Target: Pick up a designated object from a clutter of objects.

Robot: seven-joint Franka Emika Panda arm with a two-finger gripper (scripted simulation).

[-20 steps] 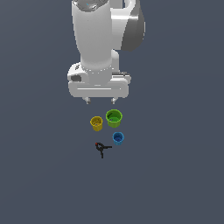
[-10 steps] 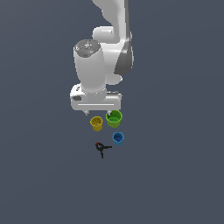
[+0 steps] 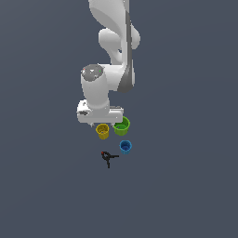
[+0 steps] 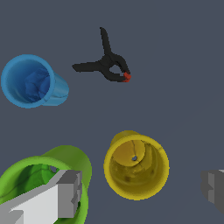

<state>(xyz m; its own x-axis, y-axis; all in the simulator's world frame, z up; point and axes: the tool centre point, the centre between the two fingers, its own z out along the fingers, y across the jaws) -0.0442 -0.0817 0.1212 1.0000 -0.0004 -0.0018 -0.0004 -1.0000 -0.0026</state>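
The gripper [image 4: 140, 192] stands wide open and holds nothing. In the wrist view its 2 fingers [image 4: 65, 192] sit well apart, 1 over the rim of the green cup [image 4: 26, 183] and the other clear of everything on the far side of the yellow cup [image 4: 136, 165].

Location of the task's thing: the yellow cup stands upright, mouth up, on the grey floor [image 3: 186, 186]. In the exterior view it sits just beside the green cup [image 3: 122, 125], under the front edge of the hand. The blue cup [image 3: 125, 147] and the black clamp [image 3: 108, 157] lie apart from it, nearer the camera.

Step in hand, as judged: final alignment and descent over the yellow cup.

Findings for doing it well:
1. The cup is between the fingers but not centred; it sits slightly closer to the finger over the green cup. Centre it before lowering.
2. The finger over the green cup is the main risk. A straight descent could land on that rim or tip the cup. Shift or rotate the hand so that finger drops into the gap between the 2 cups.
3. The cup tapers, so a grip low on the wall may slip. Close near the rim, and slowly.
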